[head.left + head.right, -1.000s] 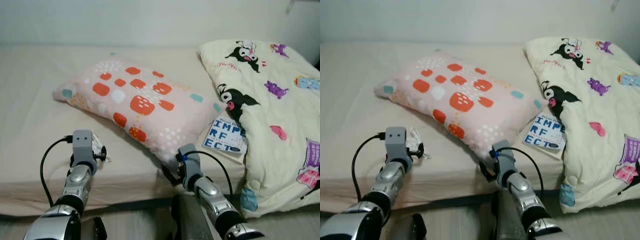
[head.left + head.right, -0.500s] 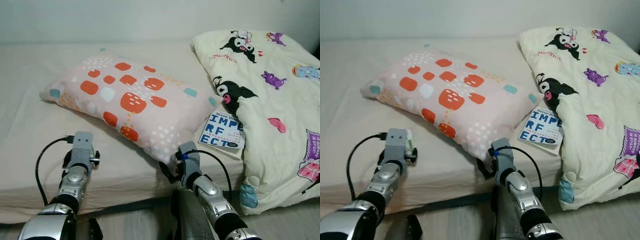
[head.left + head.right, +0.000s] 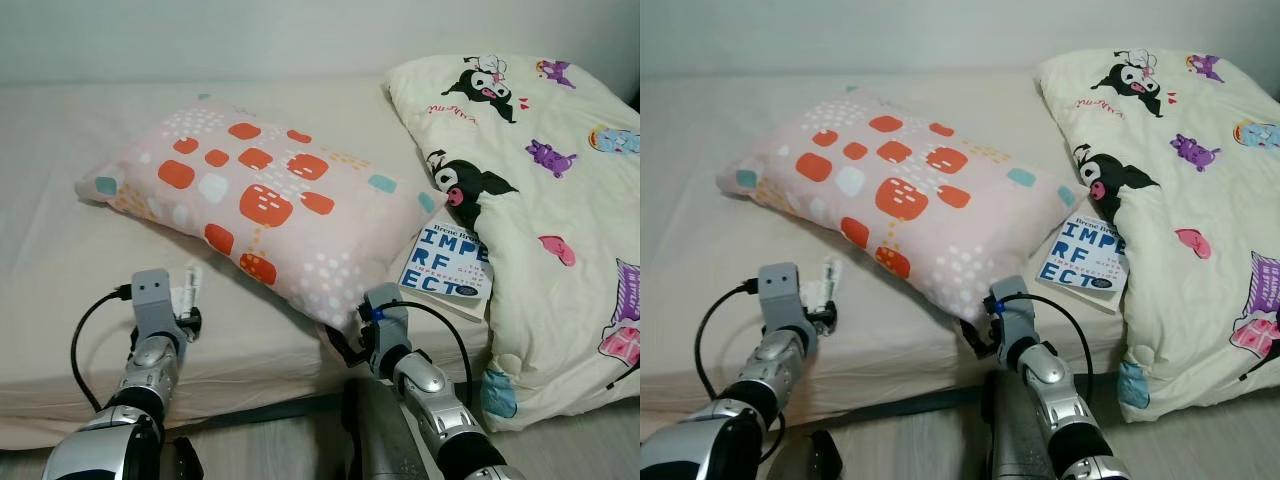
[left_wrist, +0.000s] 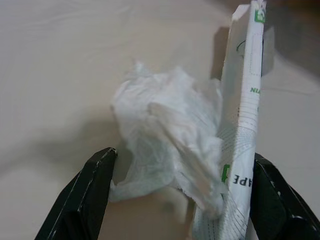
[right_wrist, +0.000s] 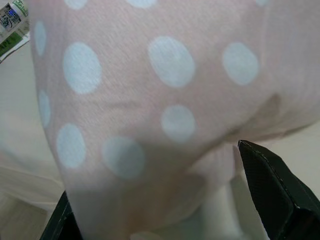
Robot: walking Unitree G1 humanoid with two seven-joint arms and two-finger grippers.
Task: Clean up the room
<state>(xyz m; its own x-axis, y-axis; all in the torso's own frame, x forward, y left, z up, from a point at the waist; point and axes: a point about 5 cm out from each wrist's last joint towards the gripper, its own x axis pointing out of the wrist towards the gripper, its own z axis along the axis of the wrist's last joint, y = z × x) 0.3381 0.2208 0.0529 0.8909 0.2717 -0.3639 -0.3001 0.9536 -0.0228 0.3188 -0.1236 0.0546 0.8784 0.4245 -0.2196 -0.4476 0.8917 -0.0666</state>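
A crumpled white tissue [image 4: 165, 145] and a thin white printed wrapper [image 4: 240, 130] sit together on the beige bed sheet [image 3: 60, 240] near its front edge. My left gripper [image 3: 186, 318] is open around them, with one black finger [image 4: 85, 195] on either side. A pink pillow [image 3: 260, 200] with orange and white patches lies across the bed. My right gripper [image 3: 345, 340] is open at the pillow's near corner [image 5: 150, 125], its fingers [image 5: 280, 195] standing on either side of that corner.
A blue and white book [image 3: 448, 262] lies half under a cream cartoon-print duvet [image 3: 540, 180] on the right of the bed. A white wall [image 3: 250, 40] runs behind the bed. A strip of floor [image 3: 260, 440] shows below the mattress edge.
The camera has shifted a little. My left gripper has come down over the white trash, which still lies on the bed. The right gripper stays at the pillow's corner.
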